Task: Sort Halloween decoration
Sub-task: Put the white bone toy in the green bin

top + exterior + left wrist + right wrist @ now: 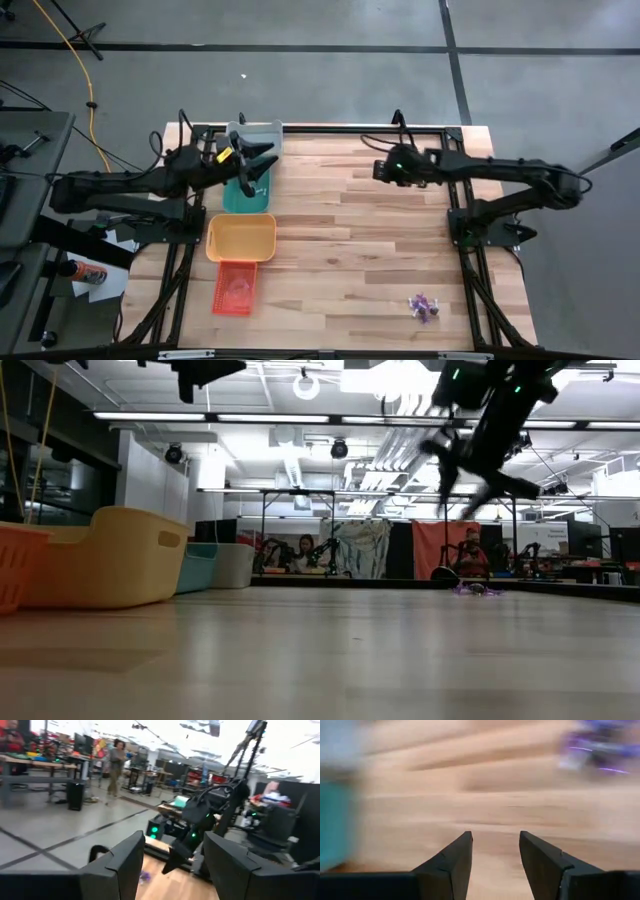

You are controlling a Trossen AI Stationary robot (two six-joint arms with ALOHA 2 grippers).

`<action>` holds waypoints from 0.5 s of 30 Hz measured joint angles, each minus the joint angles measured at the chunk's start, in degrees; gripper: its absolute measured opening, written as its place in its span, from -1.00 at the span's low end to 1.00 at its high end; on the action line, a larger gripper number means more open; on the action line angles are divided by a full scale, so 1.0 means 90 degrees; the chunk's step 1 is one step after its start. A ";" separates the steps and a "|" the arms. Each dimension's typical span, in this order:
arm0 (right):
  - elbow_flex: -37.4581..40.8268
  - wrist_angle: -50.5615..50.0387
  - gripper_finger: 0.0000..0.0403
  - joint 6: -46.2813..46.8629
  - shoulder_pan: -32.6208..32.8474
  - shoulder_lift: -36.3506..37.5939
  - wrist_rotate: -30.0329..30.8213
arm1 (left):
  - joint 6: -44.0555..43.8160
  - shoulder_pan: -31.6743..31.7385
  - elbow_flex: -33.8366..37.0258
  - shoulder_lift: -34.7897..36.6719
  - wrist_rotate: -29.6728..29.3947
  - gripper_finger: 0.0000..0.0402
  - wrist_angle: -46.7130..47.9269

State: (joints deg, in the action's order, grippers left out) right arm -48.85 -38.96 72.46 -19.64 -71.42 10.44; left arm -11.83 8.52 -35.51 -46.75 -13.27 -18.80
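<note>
Left tool (pixel 262 170) spread, empty, above teal tray (pixel 247 196), right tool (pixel 495 851) parted, empty, over desk (pixel 370 250), purple trinkets (pixel 423 306) well apart

Dark jointed arms, green indicator lights

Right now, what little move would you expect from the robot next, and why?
Probably the right gripper travels toward the purple trinkets at the table's near right corner: its fingers are apart with nothing between them, and it hangs well away from the pile.
</note>
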 joint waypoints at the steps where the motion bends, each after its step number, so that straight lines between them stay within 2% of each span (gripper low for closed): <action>1: -0.0106 -0.0396 -0.23 0.0096 -0.0163 -0.0201 0.0002 | 0.0000 0.0098 0.0000 -0.0019 0.0001 -0.04 0.0048; 3: -0.0262 -0.0887 -0.25 0.0132 -0.0499 -0.0592 0.0006 | 0.0001 0.0275 0.0000 -0.0048 -0.0004 -0.04 0.0139; 5: -0.0340 -0.0877 -0.27 0.0141 -0.0863 -0.0942 0.0002 | 0.0002 0.0443 0.0002 -0.0048 -0.0012 -0.04 0.0188; 10: -0.0450 -0.0291 -0.29 0.0290 -0.1600 -0.1740 -0.0221 | -0.0051 0.0706 0.0002 -0.0045 -0.0010 -0.04 0.0397; 15: -0.0450 0.0301 -0.29 0.0428 -0.2045 -0.2422 -0.0825 | -0.0054 0.0809 0.0002 -0.0045 -0.0001 -0.04 0.0407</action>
State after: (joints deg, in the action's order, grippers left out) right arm -52.90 -36.25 76.31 -38.04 -93.22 3.01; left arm -12.32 15.80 -35.48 -47.16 -13.28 -15.14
